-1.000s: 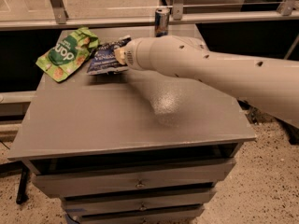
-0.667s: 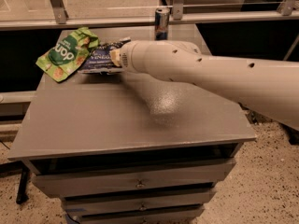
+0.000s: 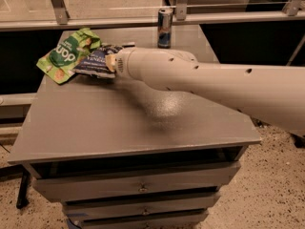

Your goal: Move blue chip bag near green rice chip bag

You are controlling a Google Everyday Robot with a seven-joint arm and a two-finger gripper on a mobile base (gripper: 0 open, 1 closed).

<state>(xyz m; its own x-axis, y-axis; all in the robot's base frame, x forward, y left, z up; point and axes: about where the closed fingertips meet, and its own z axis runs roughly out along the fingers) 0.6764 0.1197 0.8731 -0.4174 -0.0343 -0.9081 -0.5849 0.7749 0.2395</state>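
The blue chip bag [image 3: 94, 62], dark navy with white lettering, lies at the far left of the grey table top [image 3: 143, 128]. Its left edge touches or overlaps the green rice chip bag [image 3: 64, 56], a light green bag with a dark green round logo. My gripper [image 3: 109, 63] sits at the end of the white arm [image 3: 200, 78] that reaches in from the right. It is opening at the right end of the blue bag, low over the table. The arm hides part of the blue bag.
A slim blue-and-silver drink can [image 3: 165, 27] stands upright at the table's back edge, right of the bags and just behind the arm. A metal rail with glass runs behind the table. Drawers [image 3: 143, 187] sit under the table top.
My gripper has moved left with the blue chip bag, bringing it up against the green bag. The green bag and the can have not moved.
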